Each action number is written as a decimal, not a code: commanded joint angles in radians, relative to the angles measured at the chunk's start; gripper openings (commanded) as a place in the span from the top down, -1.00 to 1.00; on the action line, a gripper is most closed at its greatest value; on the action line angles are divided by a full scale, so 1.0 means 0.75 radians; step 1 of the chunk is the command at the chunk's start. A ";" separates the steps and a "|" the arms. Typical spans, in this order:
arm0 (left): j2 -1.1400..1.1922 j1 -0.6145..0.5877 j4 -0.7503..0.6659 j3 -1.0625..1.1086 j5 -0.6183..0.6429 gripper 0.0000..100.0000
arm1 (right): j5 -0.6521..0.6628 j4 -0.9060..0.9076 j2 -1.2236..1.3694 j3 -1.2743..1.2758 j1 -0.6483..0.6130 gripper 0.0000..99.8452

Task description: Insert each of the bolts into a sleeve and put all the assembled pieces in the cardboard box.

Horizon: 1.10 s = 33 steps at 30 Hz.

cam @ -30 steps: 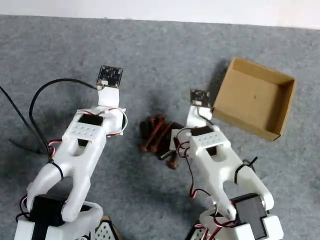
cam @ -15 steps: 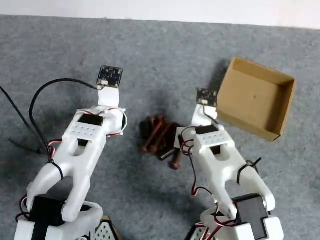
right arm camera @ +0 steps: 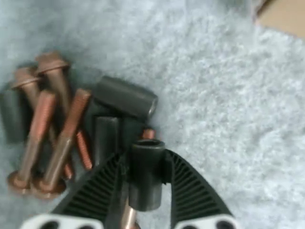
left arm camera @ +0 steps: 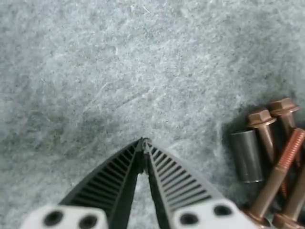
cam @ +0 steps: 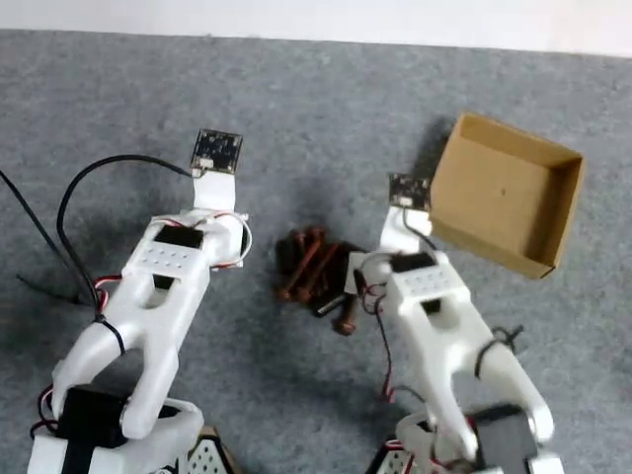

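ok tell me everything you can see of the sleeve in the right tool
The sleeve is a short dark grey tube, metal by its look, smooth-walled, with an open round end turned away from the wrist. It sits lengthwise between the ribbed black fingers of the right tool, which press both its sides. A copper bolt tip shows just past its open end; contact is unclear.

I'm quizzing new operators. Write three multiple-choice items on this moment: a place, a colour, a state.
1. The cardboard box lies: A) left of the bolts; B) right of them; C) on top of them.
2. The bolts are: A) copper-brown; B) blue; C) white.
3. The right end effector is: A) open and empty; B) gripping a bolt head; C) shut on a dark sleeve.
Key: 1 B, the high view shows it off to the pile's right; 2 A, their shanks look coppery; 3 C, the sleeve sits clamped between its fingers.
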 commanded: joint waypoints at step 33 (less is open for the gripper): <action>0.005 0.574 0.106 -0.054 -0.174 0.68 | 0.080 -0.179 -0.783 0.414 0.150 0.99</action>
